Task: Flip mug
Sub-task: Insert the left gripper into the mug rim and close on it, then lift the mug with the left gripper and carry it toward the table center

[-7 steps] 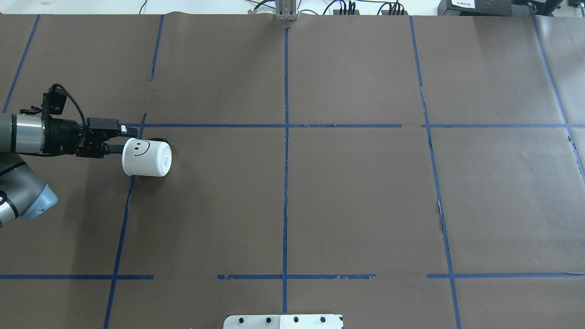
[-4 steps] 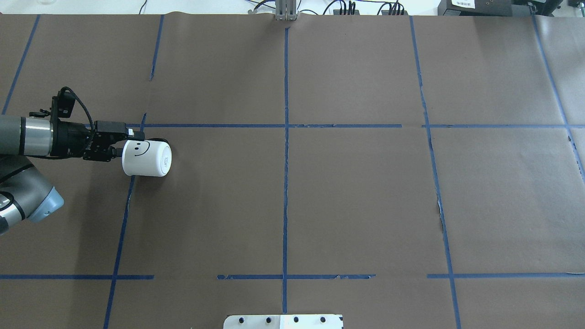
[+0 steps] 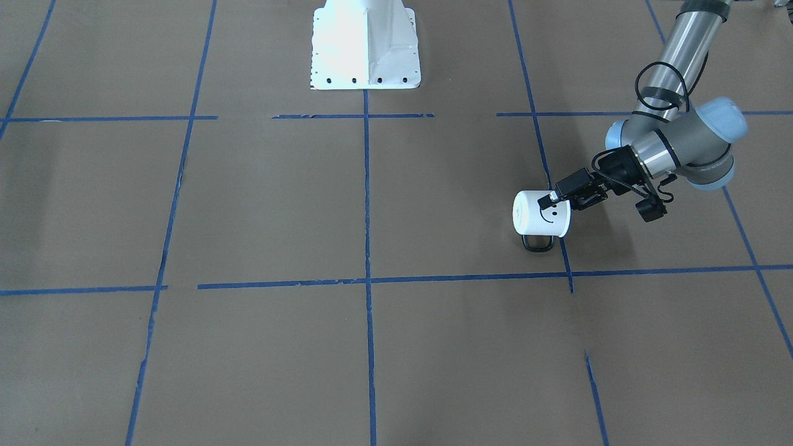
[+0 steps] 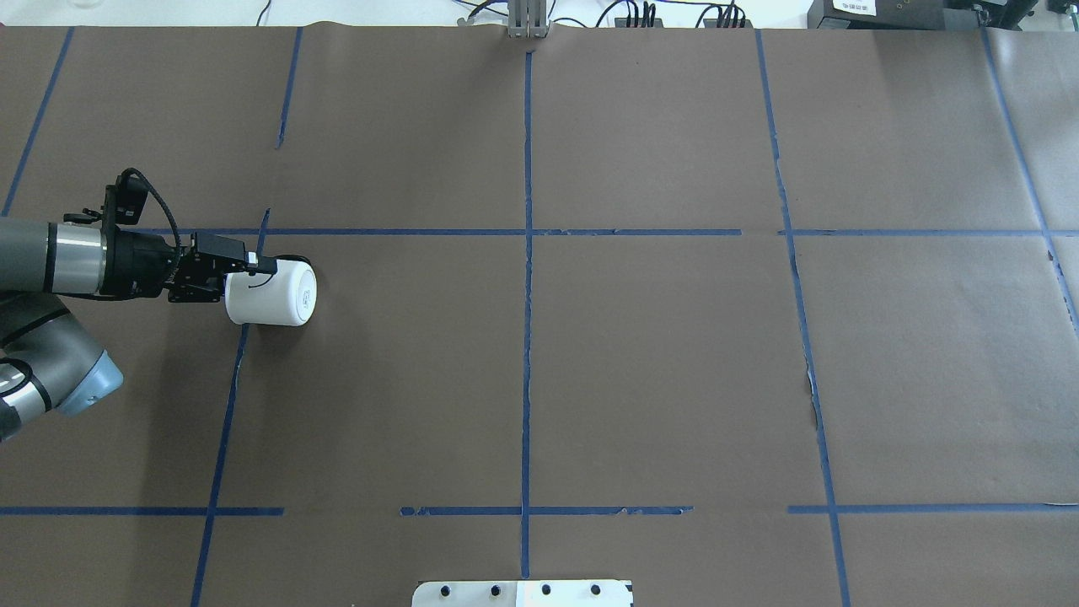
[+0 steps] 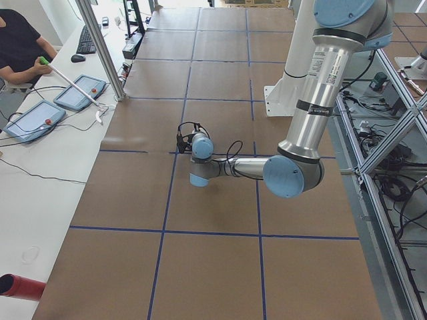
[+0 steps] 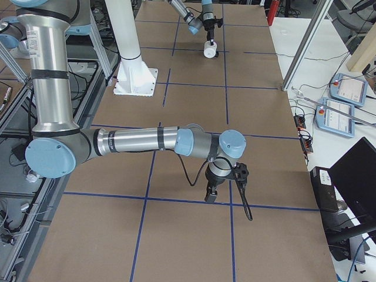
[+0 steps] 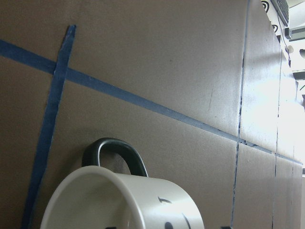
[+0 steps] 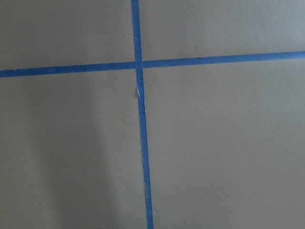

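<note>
The white mug (image 4: 276,297) lies on its side at the table's left, its base pointing to the table's middle and its mouth to my left arm. Its black handle (image 3: 538,243) rests on the far side, and the smiley face is up. My left gripper (image 4: 253,274) is at the mug's mouth, open, with one finger (image 3: 549,199) over the outer wall by the smiley; the other finger is hidden. The left wrist view shows the mug's rim and pale inside (image 7: 95,205) close below. My right gripper (image 6: 210,195) hangs low over bare paper far off; it is open.
Brown paper with blue tape lines (image 4: 527,253) covers the table. The white robot base plate (image 3: 365,49) is at the robot's edge. An operators' bench with tablets (image 5: 33,120) stands beyond the far edge.
My left gripper has moved right, toward the mug, and its upper finger now lies over the mug's wall and covers part of the smiley. The mug has stayed put.
</note>
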